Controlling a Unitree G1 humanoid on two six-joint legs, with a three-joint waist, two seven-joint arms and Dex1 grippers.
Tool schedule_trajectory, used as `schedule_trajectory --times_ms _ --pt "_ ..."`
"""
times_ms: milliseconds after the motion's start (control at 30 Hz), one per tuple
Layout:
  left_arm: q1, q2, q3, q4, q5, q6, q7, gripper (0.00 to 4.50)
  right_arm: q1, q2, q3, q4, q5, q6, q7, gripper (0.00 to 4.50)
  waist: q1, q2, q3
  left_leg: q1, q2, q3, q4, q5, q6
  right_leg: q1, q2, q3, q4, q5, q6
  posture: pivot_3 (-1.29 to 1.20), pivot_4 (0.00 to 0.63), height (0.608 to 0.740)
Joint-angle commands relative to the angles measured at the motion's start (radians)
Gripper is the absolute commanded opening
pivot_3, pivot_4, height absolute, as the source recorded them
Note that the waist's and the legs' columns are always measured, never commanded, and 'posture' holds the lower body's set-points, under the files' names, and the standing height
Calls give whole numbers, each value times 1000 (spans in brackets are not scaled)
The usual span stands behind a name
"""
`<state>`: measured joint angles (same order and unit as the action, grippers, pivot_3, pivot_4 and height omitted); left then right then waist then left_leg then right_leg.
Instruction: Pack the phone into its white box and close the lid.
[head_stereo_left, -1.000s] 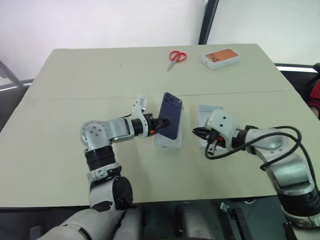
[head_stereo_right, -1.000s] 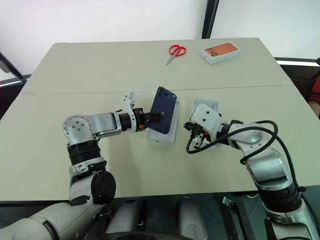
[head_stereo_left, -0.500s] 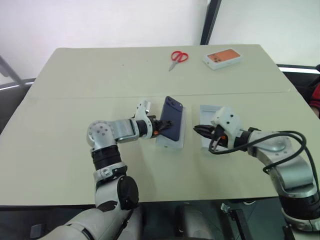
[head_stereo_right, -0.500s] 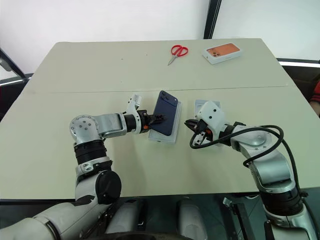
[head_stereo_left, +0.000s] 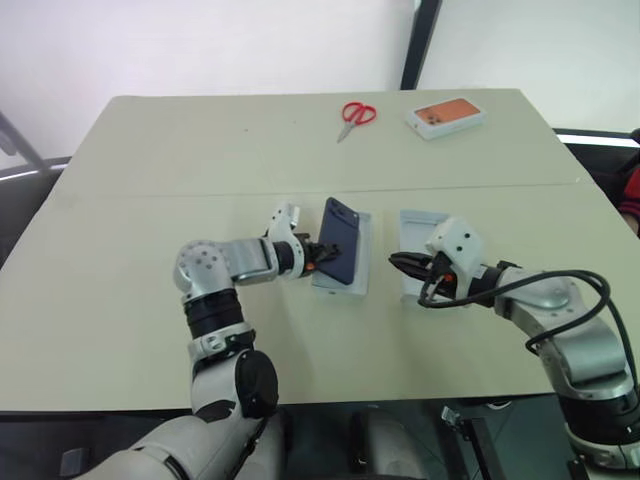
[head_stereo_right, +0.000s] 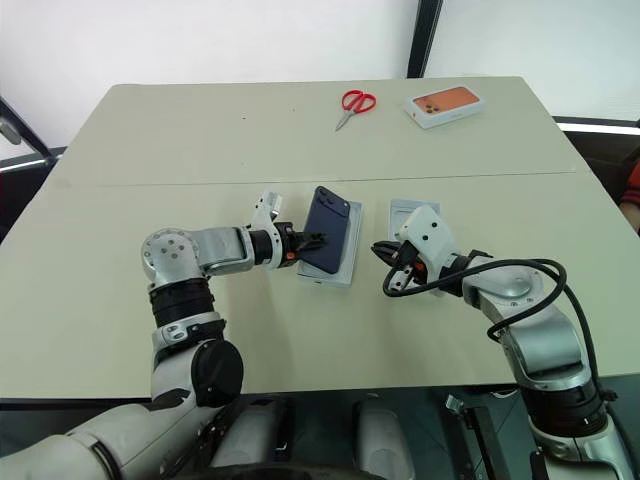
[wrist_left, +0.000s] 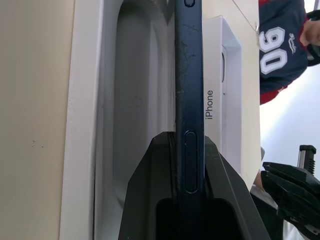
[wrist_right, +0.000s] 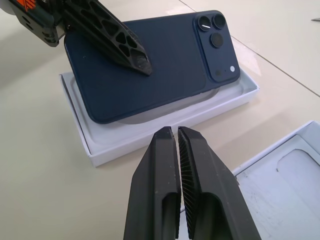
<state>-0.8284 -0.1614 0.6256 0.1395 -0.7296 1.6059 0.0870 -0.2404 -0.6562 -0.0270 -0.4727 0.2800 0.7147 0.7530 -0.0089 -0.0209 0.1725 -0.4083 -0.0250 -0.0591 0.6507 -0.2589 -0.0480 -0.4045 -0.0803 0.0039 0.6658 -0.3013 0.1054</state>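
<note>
A: Starting on the left, what is the left gripper (head_stereo_left: 322, 253) doing?

B: It is clamping the phone (head_stereo_left: 340, 243) by its faces at one long edge, one black finger (wrist_right: 112, 37) lying across the dark blue back. The phone is tilting over the box (head_stereo_left: 341, 286), its lower edge sitting in the tray just past the fingertips, its camera corner raised at the end farthest from the gripper.

A: Is the phone lying flat in the box?

B: No, it is leaning. In the right wrist view its far long edge is standing above the tray's pale floor.

A: What is sitting beyond the phone, on the side away from the left gripper?

B: The lid (head_stereo_left: 417, 240), lying open side up on the table (head_stereo_left: 150, 200), just beside the box and apart from it. The left wrist view is showing the word "iPhone" on its side wall.

A: And the right gripper (head_stereo_left: 393, 264)?

B: Its fingers (wrist_right: 200, 165) are pressing together with nothing between them. It is hovering beside the lid's near end, pointing toward the box and the phone, touching neither.

A: Anything farther off?

B: Well beyond both grippers, red scissors (head_stereo_left: 353, 116) are lying at the table's far edge, and to their right a small box with an orange phone picture (head_stereo_left: 444, 115).
</note>
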Motion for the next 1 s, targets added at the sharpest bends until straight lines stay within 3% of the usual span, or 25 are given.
schedule_trajectory --times_ms 33,367,500,667,1000 --pt "-30 -43 4 -5 -4 7 -12 12 -3 -10 -17 -25 15 -17 -8 184 0 0 0 0 0 0 0 0 0 0 0 0 0 0 0 0 150 740" --pt "-21 -54 -21 -18 -16 8 -19 12 -4 -10 -1 -22 17 -22 -19 184 0 0 0 0 0 0 0 0 0 0 0 0 0 0 0 0 150 740" --pt "-20 -54 -30 -21 -21 8 -22 1742 -3 -11 4 -20 17 -24 -22 184 0 0 0 0 0 0 0 0 0 0 0 0 0 0 0 0 150 740" --pt "-6 -31 -56 -34 -46 8 -32 4328 1 -13 12 -19 13 -30 -23 184 0 0 0 0 0 0 0 0 -1 0 0 0 0 0 0 0 150 740" --pt "49 158 -243 -123 -150 8 -101 4457 3 -14 17 -18 13 -33 -24 184 -2 0 0 0 1 0 0 1 -2 0 0 0 1 0 0 0 150 740"
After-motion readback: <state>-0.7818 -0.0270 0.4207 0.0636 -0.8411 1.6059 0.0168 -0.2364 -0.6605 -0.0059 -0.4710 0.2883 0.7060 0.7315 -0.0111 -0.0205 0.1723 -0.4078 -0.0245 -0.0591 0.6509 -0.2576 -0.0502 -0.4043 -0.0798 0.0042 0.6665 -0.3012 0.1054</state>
